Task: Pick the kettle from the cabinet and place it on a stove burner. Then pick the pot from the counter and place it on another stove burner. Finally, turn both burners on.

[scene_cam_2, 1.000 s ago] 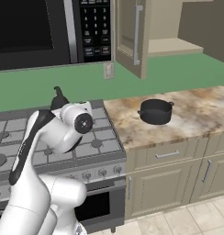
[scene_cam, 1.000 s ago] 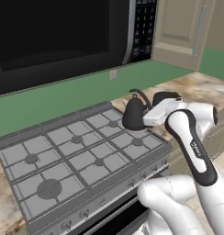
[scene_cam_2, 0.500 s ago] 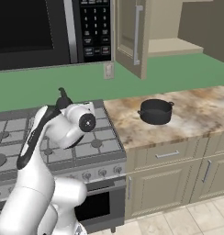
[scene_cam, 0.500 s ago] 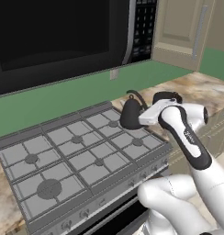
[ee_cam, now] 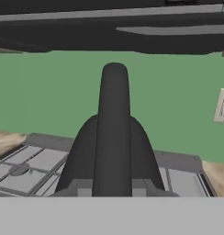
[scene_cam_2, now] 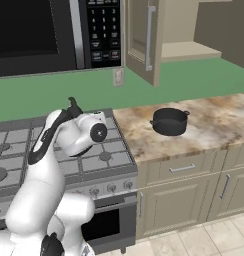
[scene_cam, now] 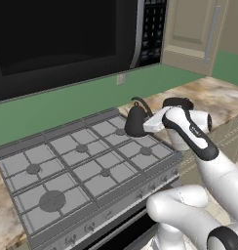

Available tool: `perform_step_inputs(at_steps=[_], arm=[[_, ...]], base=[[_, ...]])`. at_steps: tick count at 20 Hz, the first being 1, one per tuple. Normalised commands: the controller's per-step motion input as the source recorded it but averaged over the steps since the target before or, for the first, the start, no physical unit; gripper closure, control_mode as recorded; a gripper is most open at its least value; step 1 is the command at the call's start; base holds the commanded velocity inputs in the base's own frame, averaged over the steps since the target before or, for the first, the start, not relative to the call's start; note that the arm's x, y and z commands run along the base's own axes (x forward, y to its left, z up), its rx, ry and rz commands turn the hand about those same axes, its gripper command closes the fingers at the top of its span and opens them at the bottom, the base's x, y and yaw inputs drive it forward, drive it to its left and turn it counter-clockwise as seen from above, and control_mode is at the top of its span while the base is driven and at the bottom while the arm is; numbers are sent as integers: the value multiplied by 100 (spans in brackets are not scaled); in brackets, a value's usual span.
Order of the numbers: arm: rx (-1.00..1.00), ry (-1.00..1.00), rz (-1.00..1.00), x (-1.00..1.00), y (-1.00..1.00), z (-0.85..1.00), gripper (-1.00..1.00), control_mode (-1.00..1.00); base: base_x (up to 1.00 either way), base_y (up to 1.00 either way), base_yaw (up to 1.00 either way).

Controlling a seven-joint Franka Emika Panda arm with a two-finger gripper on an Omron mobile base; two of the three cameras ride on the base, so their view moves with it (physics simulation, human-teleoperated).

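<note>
The silver gas range (scene_cam: pixel 87 171) spreads across the left base view, its grey grates under the black microwave (scene_cam: pixel 67 39) and against the green wall (scene_cam: pixel 67 105). To the range's right, the marbled counter (scene_cam_2: pixel 214 120) carries the pot (scene_cam_2: pixel 169 121), which sits upright, well apart from the arm and in the same spot as a second ago. Above the counter the beige cabinet (scene_cam_2: pixel 146 37) stands with its door swung open, the silver bar handle (scene_cam_2: pixel 150 37) facing the room.

The white arm reaches over the range's right rear corner. Compared with a second ago, the hand has moved left and a little toward the back wall, and the forearm has swung with it, so the kettle (scene_cam: pixel 137 122) now sits farther in over the rear right grate rather than at the range's edge. In the right base view the kettle's handle top (scene_cam_2: pixel 72 105) pokes up just behind the arm's wrist.

The gripper (scene_cam: pixel 151 122) is clenched on the kettle's arched handle, as it was in the earlier frames. In the hand view the kettle (ee_cam: pixel 114 151) stands upright right before the camera, its handle rising as a dark vertical bar, with grates either side below. Whether its base touches the grate or hangs just above it cannot be told.
</note>
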Motion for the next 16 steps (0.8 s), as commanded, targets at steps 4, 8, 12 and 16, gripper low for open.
perform_step_inputs(at_steps=[4,8,12,16], arm=[[0,0,0,31,0,-16,100,-100],[0,0,0,31,0,-16,100,-100],[0,0,0,31,0,-15,100,-100],[0,0,0,31,0,-17,100,-100]], base=[[0,0,0],[0,0,0],[0,0,0],[0,0,0]])
